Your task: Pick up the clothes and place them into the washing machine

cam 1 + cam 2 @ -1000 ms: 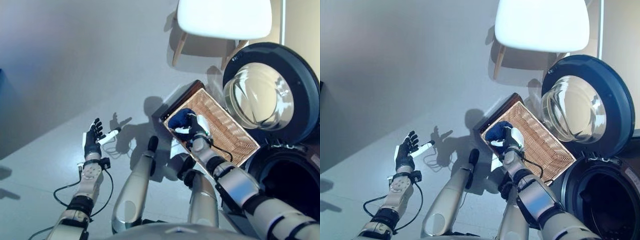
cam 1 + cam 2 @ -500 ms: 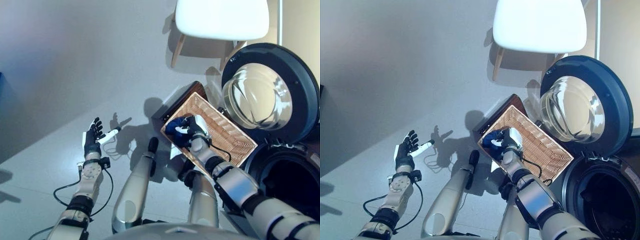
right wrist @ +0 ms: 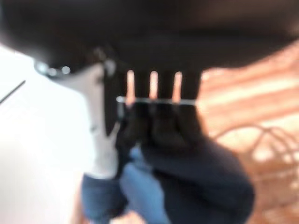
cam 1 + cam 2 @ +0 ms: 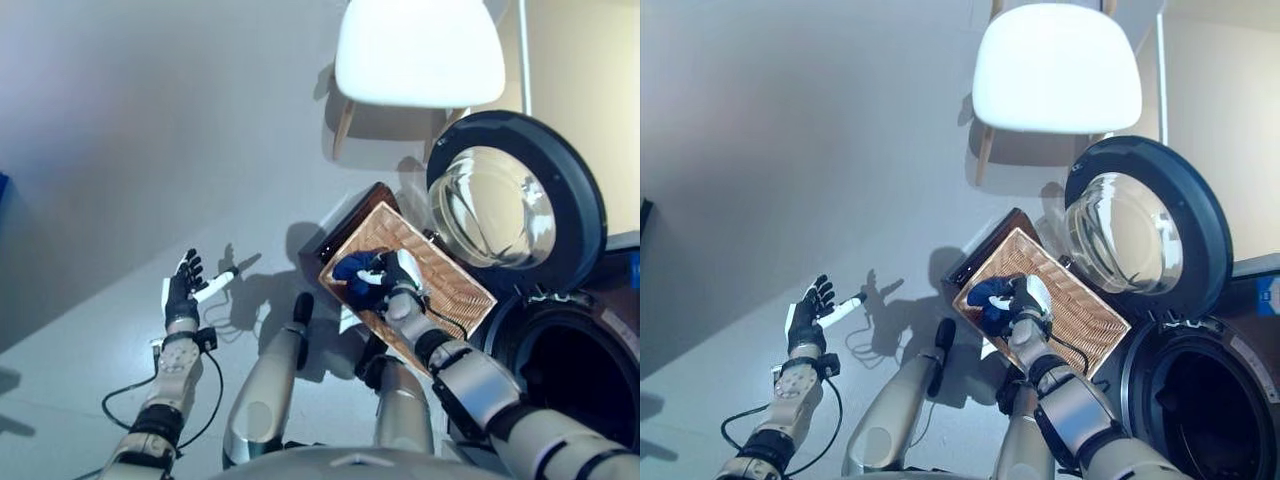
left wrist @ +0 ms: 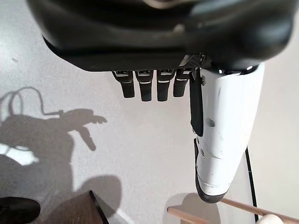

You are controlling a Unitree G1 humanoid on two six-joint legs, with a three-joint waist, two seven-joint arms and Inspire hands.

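Right hand [image 4: 395, 275]: in the middle of the frame, right of centre, fingers and white-covered thumb curled tight round the dark blue bundle of cloth [image 4: 356, 270].
Blue cloth: held up over the near left corner of the woven brown wicker basket [image 4: 440, 285], not in the washer. Looks dark blue with a lighter blue fold in the right wrist view [image 3: 187, 186].
Basket: long box shape, tilted, in the middle of the frame, just left of the washer door. Dark brown flat board [image 4: 345, 220] poking out from under its upper left edge.
Washing machine door [image 4: 515, 205]: round, dark rim, clear bulging glass, swung wide open at the right of the frame.
Washing machine drum [image 4: 580, 370]: dark round hole at the lower right, just below the door.
Left hand [image 4: 183, 290]: at the lower left, well apart from the basket, fingers straight and spread, white-covered thumb sticking out, holding nothing.
White chair with wooden legs [image 4: 418, 50]: at the top, right of centre.
Floor [image 4: 150, 130]: plain grey, all over the left side.
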